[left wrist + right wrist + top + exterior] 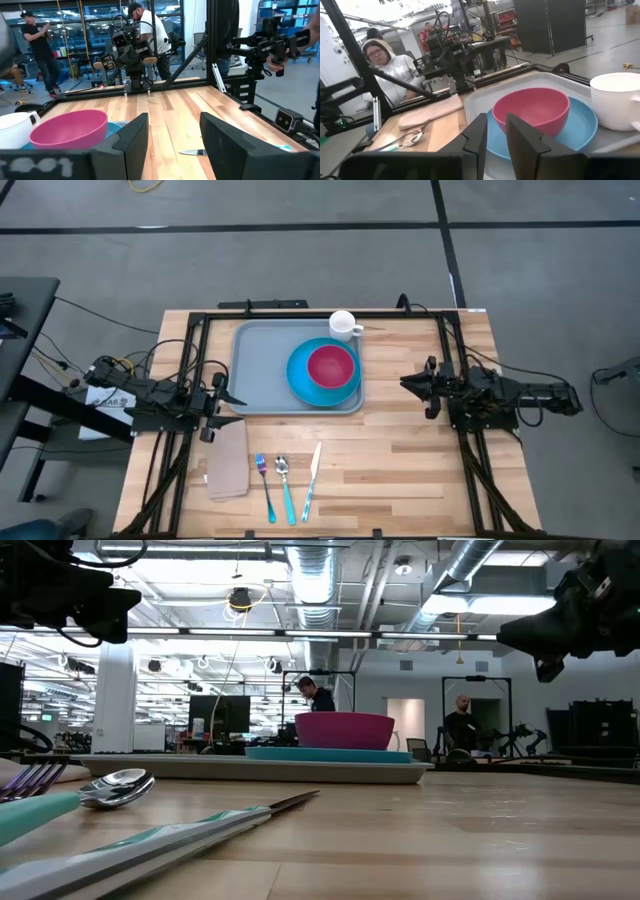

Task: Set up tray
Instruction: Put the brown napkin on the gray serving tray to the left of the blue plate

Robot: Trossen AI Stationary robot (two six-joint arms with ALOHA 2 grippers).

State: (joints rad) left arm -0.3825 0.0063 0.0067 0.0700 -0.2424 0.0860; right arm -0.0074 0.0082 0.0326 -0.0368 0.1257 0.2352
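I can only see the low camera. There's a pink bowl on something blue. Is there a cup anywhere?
Observer: Yes, a white mug stands on the tray, just inside its far rim.
Operator: What's next to the spoon?
Observer: From above, fork, spoon and knife lie side by side, with a tan napkin left of them.
Operator: Are the robot's hands holding anything?
Observer: No. The left hand and right hand both hover empty and open, either side of the tray.
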